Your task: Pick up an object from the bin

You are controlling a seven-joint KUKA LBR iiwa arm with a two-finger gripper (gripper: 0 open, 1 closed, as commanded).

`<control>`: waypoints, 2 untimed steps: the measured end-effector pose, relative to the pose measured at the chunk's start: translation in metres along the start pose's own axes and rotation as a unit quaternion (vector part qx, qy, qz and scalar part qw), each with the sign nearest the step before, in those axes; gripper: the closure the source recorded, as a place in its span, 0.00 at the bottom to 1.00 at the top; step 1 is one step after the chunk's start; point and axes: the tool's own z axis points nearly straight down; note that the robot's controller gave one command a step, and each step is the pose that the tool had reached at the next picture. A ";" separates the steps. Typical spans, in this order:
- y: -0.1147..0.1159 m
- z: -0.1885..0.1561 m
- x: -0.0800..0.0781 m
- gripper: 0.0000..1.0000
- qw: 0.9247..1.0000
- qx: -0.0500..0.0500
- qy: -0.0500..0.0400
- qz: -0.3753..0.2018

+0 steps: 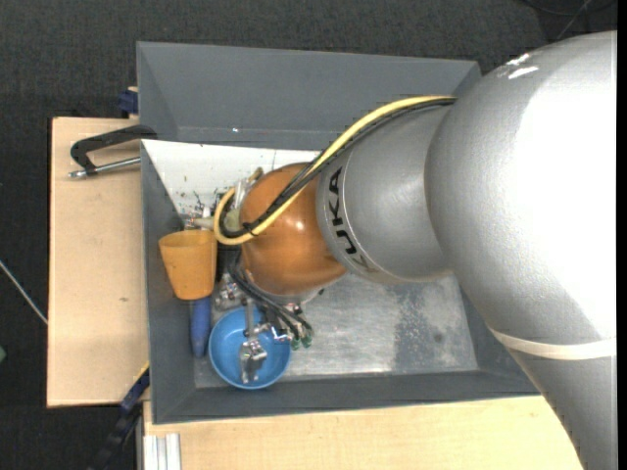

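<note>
Blue bowl (227,357) down in the near-left corner of the bin (431,351), with the gripper (257,351) hanging right over it, tip seemingly inside the rim on the bowl's right half. Can't say whether touching or just above. Jaw state: honestly can't tell, too much metal and wiring bunched up under the orange wrist cover (284,238).

Just beside the bowl on the far side: an orange cup (189,262) against the left wall. Squeezed between bowl and left wall, a slim blue thing (199,329), maybe a marker, hard to say.

On handling, guessing here. Looks like thin hard plastic, so light, stiff and not fragile, but slick and round. No point going for the middle, nothing to pinch there. Better to straddle the rim, one jaw inside and one outside, then close on the wall. Right side of the rim probably best, with the left side crowded by the slim blue thing and the bin wall. Expect some tilting once lifted, being held off-centre, though probably light enough not to matter. Worth watching for slip on that smooth wall, and for nudging the cup.
</note>
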 end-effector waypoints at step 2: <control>0.001 -0.001 -0.002 0.00 1.000 0.000 0.000 0.001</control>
